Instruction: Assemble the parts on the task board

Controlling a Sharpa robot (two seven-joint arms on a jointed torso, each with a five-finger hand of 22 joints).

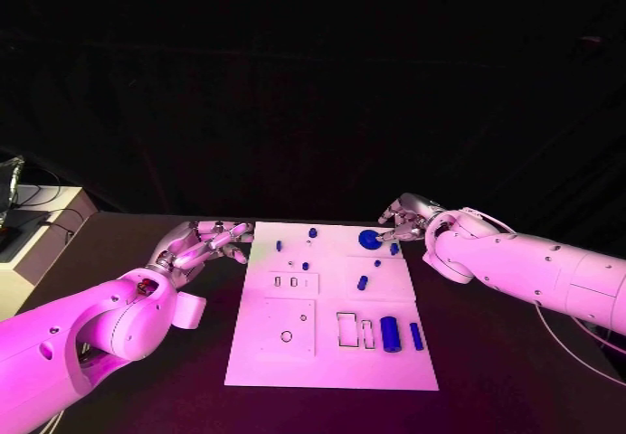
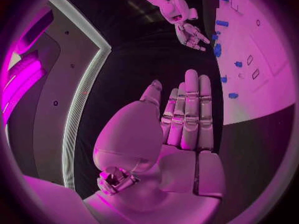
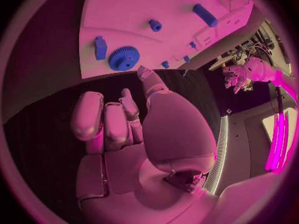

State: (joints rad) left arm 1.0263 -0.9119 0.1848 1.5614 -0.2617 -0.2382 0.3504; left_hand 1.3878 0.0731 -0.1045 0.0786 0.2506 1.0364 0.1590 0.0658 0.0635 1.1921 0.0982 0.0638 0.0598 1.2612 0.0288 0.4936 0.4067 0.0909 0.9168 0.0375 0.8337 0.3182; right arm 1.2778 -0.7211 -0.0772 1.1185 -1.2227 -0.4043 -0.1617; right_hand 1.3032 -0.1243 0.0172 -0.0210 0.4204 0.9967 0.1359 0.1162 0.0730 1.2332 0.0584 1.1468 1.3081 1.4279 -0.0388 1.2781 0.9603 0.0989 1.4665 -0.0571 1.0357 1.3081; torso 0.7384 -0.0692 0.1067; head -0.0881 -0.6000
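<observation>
A black table (image 1: pixel 156 380) fills the lower half of the head view, and behind it the whole upper half of the frame is a dark, unlit backdrop (image 1: pixel 313 99) that looks like black cloth, though its folds are too faint to be sure. At the left edge, midway down, a pale cabinet (image 1: pixel 39 237) stands beside the table with dark cables (image 1: pixel 52 221) lying across its top and a shiny object (image 1: pixel 11 181) above it, cut off by the frame. Magenta light falls over everything.
</observation>
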